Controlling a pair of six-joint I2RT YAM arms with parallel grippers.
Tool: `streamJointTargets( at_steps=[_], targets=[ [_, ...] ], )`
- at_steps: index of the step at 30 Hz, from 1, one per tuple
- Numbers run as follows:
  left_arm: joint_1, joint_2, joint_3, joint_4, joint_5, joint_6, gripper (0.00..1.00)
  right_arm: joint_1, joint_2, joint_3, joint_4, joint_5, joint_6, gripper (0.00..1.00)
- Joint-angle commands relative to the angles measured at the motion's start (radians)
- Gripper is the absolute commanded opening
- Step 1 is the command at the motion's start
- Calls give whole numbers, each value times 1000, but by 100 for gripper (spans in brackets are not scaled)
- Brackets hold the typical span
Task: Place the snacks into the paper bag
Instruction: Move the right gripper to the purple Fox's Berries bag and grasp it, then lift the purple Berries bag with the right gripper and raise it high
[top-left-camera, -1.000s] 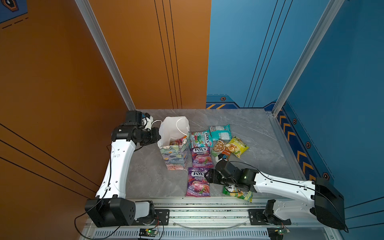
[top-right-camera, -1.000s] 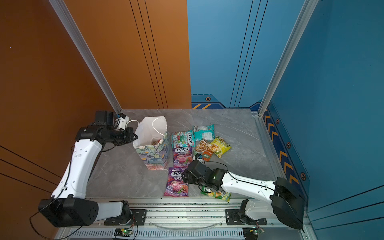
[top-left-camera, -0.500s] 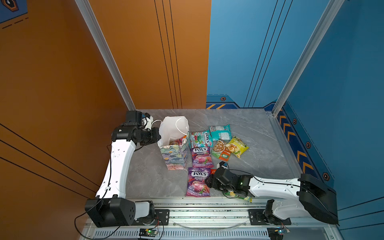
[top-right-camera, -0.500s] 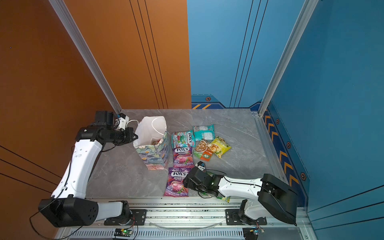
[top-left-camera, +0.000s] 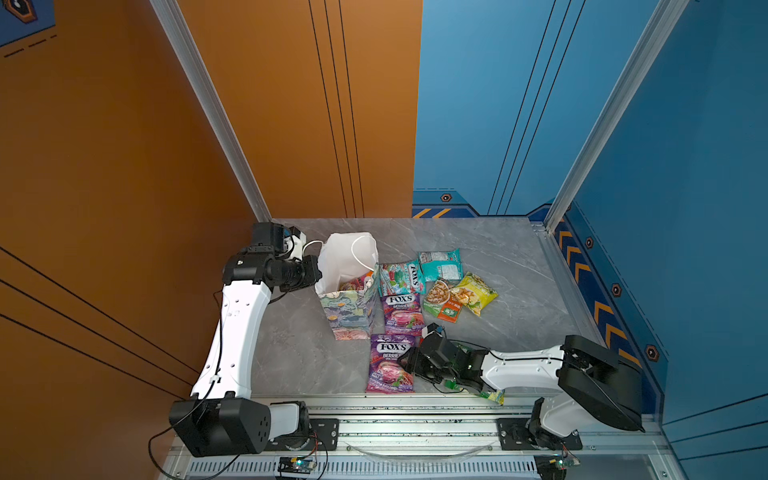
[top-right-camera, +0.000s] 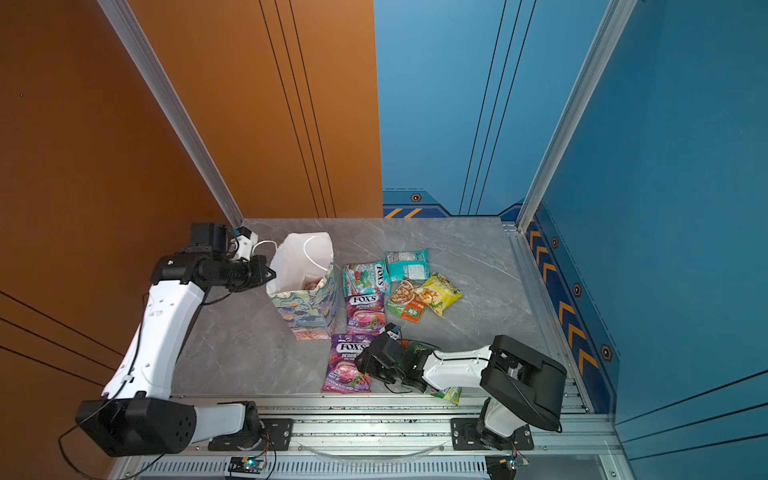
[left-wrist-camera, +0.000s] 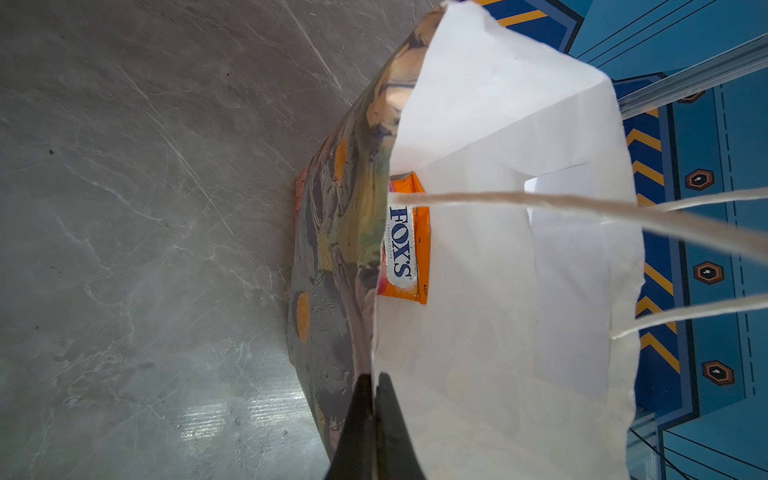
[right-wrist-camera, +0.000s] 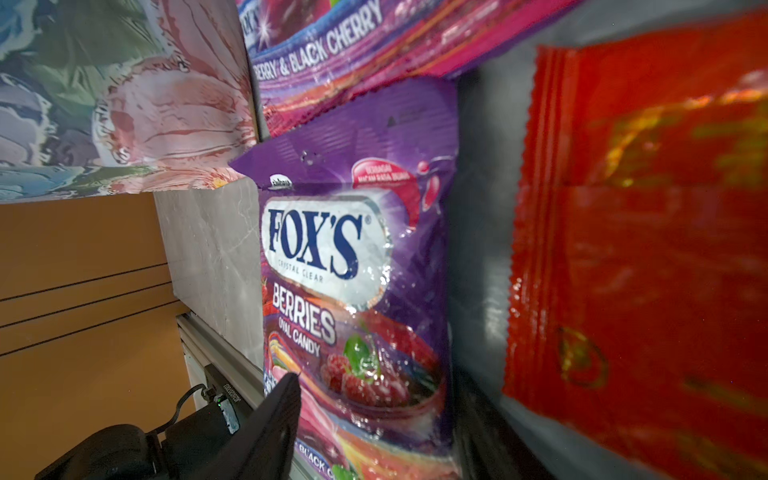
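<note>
Top views, paper bag: the paper bag (top-left-camera: 351, 309) stands upright on the grey table (top-left-camera: 478, 245), left of the packets, where it stood a second ago.
Top views, left gripper: the left gripper (top-left-camera: 317, 279) is at the bag's left rim, unmoved.
Top views, right gripper: the right gripper (top-left-camera: 409, 362) has sunk lower and shifted left to the right edge of the near purple FOX'S packet (top-left-camera: 388, 368). Its arm lies flatter and hides more of the green packet (top-left-camera: 496, 396).
Top views, other snacks: the second purple packet (top-left-camera: 401, 313), teal packet (top-left-camera: 440, 266) and yellow chip bag (top-left-camera: 478, 293) lie unchanged.
Left wrist, claw: the fingers (left-wrist-camera: 357, 424) are pressed together, pinching the bag's wall at the rim.
Left wrist, bag inside: an orange FOX'S packet (left-wrist-camera: 409, 245) rests against the white inner wall.
Right wrist, claw: the fingers (right-wrist-camera: 274, 419) are spread, one on each side of the near purple packet's lower part. Whether they press it I cannot tell.
Right wrist, neighbour: a red packet (right-wrist-camera: 644, 249) lies just beside it, apart.
</note>
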Motion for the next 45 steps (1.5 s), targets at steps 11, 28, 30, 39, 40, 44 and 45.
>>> streamJointTargets(
  at_steps=[11, 28, 30, 39, 40, 44, 45],
  targets=[
    [4, -19, -7, 17, 19, 4, 0, -24, 59, 23, -32, -10, 0, 28],
    [3, -24, -10, 17, 19, 4, 0, -14, -143, 153, -324, 92, -158, 0],
    [4, -24, -13, 17, 18, 3, 0, -13, -167, 175, -356, 99, -178, 0],
    [4, -24, -12, 17, 19, 4, 0, -17, -272, 291, -506, 163, -272, 0],
    [4, -24, -12, 16, 20, 4, 0, -20, -282, 308, -522, 174, -281, 0],
    [4, -22, -18, 20, 23, 2, 0, -36, -319, 387, -589, 215, -323, 0],
    [4, -22, -18, 21, 24, 2, 0, -39, -328, 405, -595, 226, -338, 0]
  ],
)
